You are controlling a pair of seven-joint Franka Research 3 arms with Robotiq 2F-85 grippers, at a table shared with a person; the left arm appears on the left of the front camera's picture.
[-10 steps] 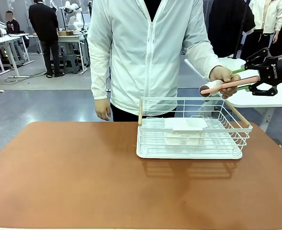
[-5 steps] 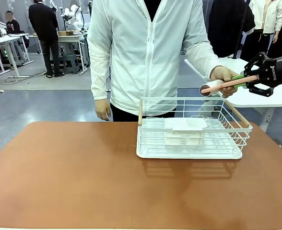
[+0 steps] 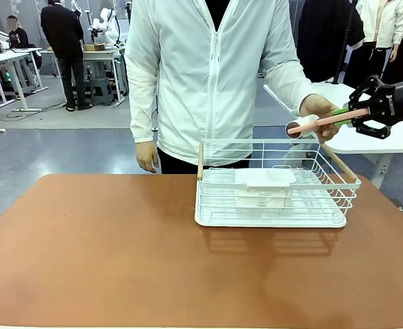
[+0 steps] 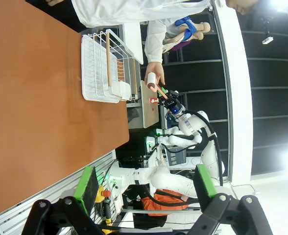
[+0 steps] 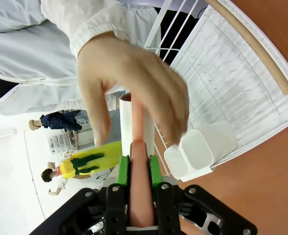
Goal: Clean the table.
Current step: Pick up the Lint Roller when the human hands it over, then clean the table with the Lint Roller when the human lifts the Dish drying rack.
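At the right edge of the front view, the black right gripper [image 3: 345, 113] with green pads is clamped shut on the pink handle of a lint roller [image 3: 325, 120] with a white roll at its far end. The right wrist view shows the two green pads pressed against either side of that handle. The person's hand [image 3: 318, 108] is open around the roller's white end just beyond the fingertips, letting go, so the gripper alone has hold of the roller, in the air above and behind the right end of a white wire rack [image 3: 270, 223]. The rack has pale wooden bars [image 3: 200, 162] at its two ends and carries a white plastic holder [image 3: 264, 186] across its middle. It stands right of centre on the large table [image 3: 119, 253] with a matte reddish-brown top, which fills the lower half of the front view. The person, in a white zip jacket [image 3: 208, 75], stands at the table's far edge in the upper middle of the frame. In the left wrist view the left gripper [image 4: 145, 183] stands at the bottom of the frame with its fingers spread wide and nothing between them, the table lying in the upper left.
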